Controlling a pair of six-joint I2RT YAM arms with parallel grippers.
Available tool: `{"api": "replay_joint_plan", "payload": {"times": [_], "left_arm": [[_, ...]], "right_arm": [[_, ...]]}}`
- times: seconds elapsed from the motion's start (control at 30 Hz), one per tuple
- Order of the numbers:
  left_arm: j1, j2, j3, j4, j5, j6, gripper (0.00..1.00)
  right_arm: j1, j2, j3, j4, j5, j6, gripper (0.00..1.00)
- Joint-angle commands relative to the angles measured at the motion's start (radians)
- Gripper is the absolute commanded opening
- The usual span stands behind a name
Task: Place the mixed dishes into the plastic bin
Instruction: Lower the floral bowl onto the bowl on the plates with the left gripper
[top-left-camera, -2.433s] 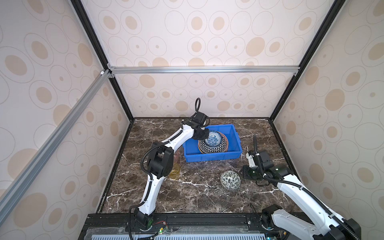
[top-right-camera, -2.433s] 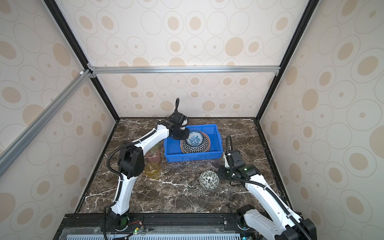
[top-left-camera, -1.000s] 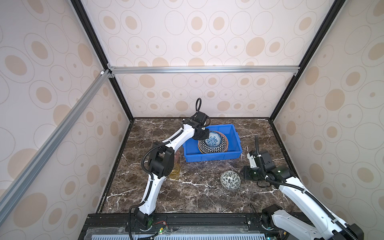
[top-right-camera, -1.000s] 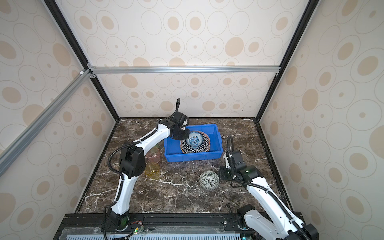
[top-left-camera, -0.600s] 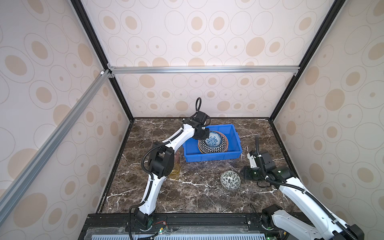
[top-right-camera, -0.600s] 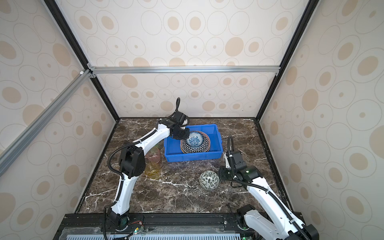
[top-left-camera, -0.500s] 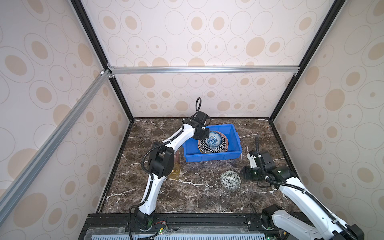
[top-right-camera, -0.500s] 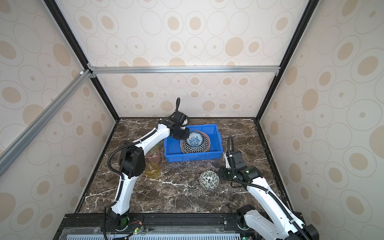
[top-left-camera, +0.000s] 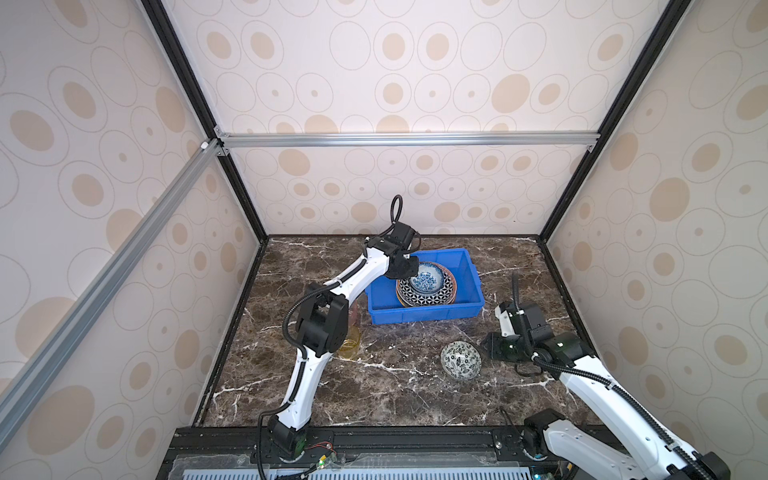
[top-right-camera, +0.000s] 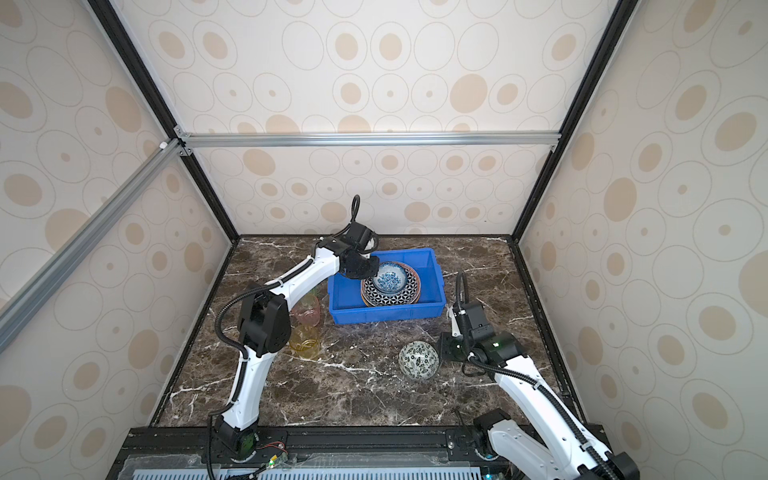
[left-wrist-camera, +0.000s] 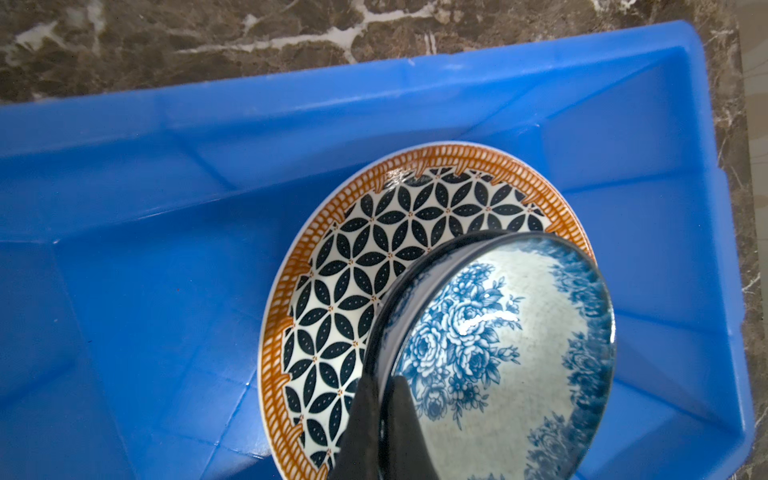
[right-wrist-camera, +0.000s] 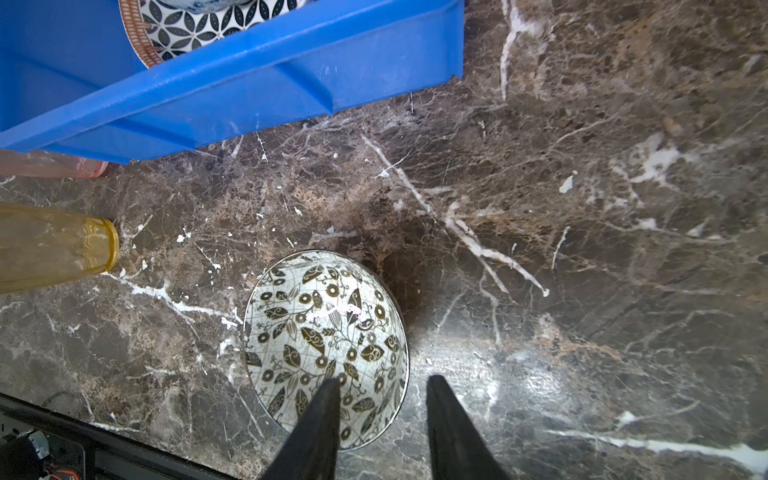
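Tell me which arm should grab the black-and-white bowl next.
Right. The right gripper, open, hangs just above the rim of the black-and-white bowl; the left gripper is shut on the blue-floral bowl in the bin.

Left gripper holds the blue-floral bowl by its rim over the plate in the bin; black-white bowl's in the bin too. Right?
No: the black-white bowl sits on the table, outside the bin; see the right wrist view. The left gripper does hold the blue-floral bowl over the plate.
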Motion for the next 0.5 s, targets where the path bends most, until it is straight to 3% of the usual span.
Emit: {"api": "replay_joint_plan", "payload": {"times": [0.0,0.47], "left_arm": [[-0.003,0.003,0.038,-0.019,0.01,-0.005,0.01],[-0.003,0.001,-0.01,-0.008,0.031,-0.017,0.08]], "right_arm": [[0.003,-0.014,-0.019,-0.021,0.002,-0.001,0.38],[0.003,-0.017,-0.026,-0.021,-0.008,0.003,0.38]]}}
